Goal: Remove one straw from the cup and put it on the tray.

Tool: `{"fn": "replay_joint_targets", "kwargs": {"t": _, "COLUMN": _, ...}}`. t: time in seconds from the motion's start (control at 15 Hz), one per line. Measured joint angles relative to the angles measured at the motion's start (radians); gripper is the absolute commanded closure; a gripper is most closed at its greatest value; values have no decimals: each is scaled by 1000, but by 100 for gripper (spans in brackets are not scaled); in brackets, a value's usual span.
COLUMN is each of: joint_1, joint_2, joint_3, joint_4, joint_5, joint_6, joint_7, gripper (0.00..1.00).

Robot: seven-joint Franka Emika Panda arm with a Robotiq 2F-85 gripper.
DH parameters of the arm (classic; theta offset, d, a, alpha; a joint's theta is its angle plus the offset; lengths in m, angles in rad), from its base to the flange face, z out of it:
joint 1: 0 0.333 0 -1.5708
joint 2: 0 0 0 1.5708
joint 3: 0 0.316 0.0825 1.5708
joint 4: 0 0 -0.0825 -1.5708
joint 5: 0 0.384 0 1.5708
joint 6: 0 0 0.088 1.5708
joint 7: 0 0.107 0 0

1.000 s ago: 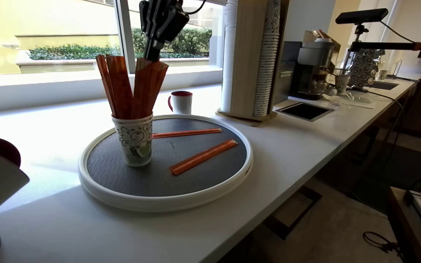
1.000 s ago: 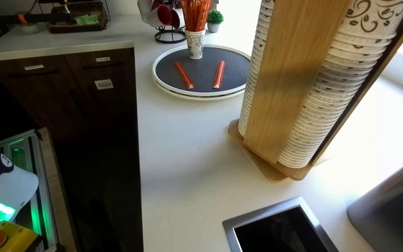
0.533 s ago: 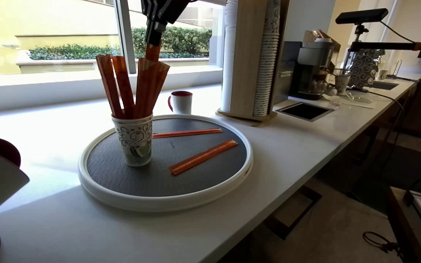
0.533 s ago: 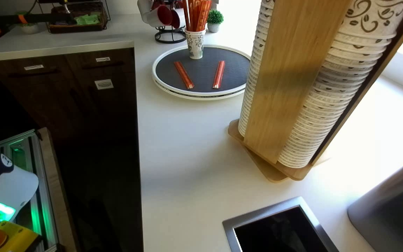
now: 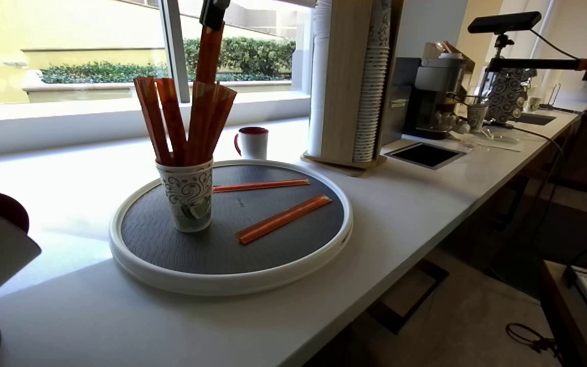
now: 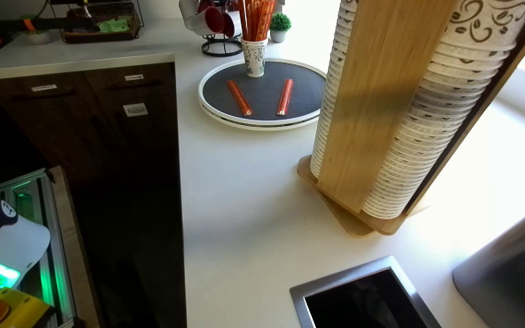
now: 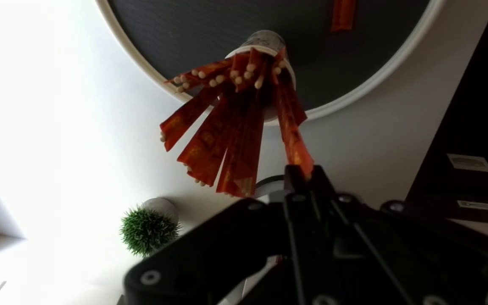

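Jaws clamped on straw [image 5: 208, 57] near top, upper L-ctr of frame; low end hidden, prob. in cup [image 5: 186, 199]. Likely v. light, stiffish, slippery; top hold OK if snug.

Lg window [image 5: 173, 46] w/ hedge [image 5: 263, 61] & yellow wall [image 5: 79, 25] outside; daylight v bright on white counter [image 5: 171, 326] nr it; dk wood cabinets [image 6: 107, 123] w/ labels [image 6: 135, 110] under counter in an exterior view; dim brownish floor [image 5: 469, 306] below
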Motion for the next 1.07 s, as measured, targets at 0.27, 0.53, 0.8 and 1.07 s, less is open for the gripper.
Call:
{"fn": "replay_joint_targets", "kwargs": {"t": 0.27, "joint_1": -16, "joint_2": -42, "joint_3": -6, "joint_4": 10, "joint_5": 31, "joint_6": 0, "joint_7": 78, "gripper": 98}}
{"fn": "replay_joint_targets", "kwargs": {"t": 0.53, "joint_1": -52, "joint_2": -97, "joint_3": -9, "joint_4": 4, "joint_5": 159, "joint_6": 15, "joint_7": 137, "gripper": 98}}
{"fn": "replay_joint_targets", "kwargs": {"t": 0.8, "joint_1": -89, "joint_2": -159, "joint_3": -23, "joint_4": -49, "joint_5": 292, "joint_6": 131, "joint_7": 199, "gripper": 98}}
{"fn": "replay_joint_targets", "kwargs": {"t": 1.07, "joint_1": -112, "joint_2": -233, "joint_3": -44, "joint_4": -168, "joint_5": 379, "joint_6": 308, "joint_7": 277, "gripper": 98}}
